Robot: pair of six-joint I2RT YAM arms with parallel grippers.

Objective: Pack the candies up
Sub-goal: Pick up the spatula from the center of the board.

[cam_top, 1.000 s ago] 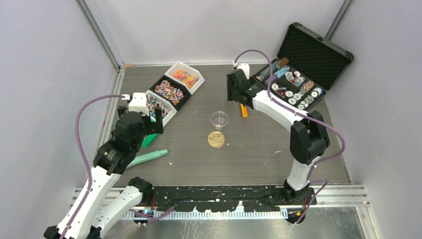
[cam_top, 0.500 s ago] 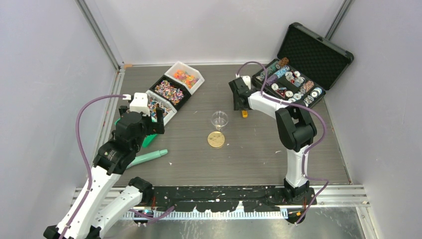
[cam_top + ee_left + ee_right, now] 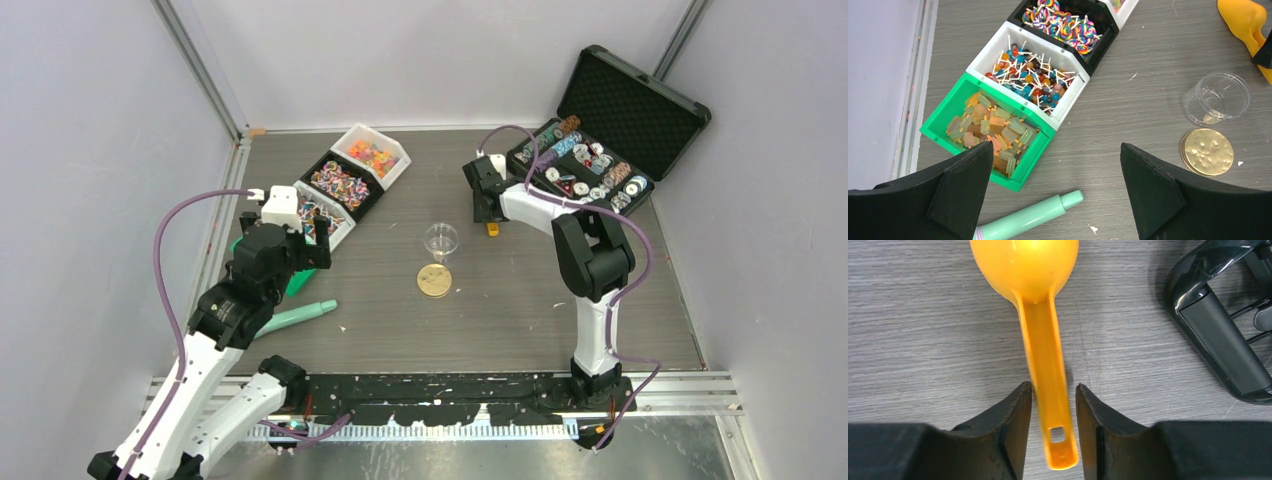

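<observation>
The candies lie in a row of bins: orange-red-yellow ones in a white bin (image 3: 371,154), striped ones in a black bin (image 3: 339,184) (image 3: 1063,22), lollipops in a white bin (image 3: 1030,75), golden-brown ones in a green bin (image 3: 988,130). My left gripper (image 3: 1057,150) is open and empty, above the table beside the green bin. My right gripper (image 3: 1052,387) (image 3: 483,205) is low over the table, its jaws straddling the handle of the orange scoop (image 3: 1045,355). The left jaw is at the handle, and a thin gap shows on the right. A clear cup (image 3: 440,238) stands empty mid-table.
A flat gold disc (image 3: 434,280) lies just in front of the cup. A teal pen (image 3: 295,317) lies near the left arm. An open black case (image 3: 600,150) of poker chips sits at the back right, and its handle (image 3: 1218,340) is close to the right gripper.
My right arm has folded back and lowered onto the orange scoop, and its jaws now straddle the handle. The left arm has barely moved.
</observation>
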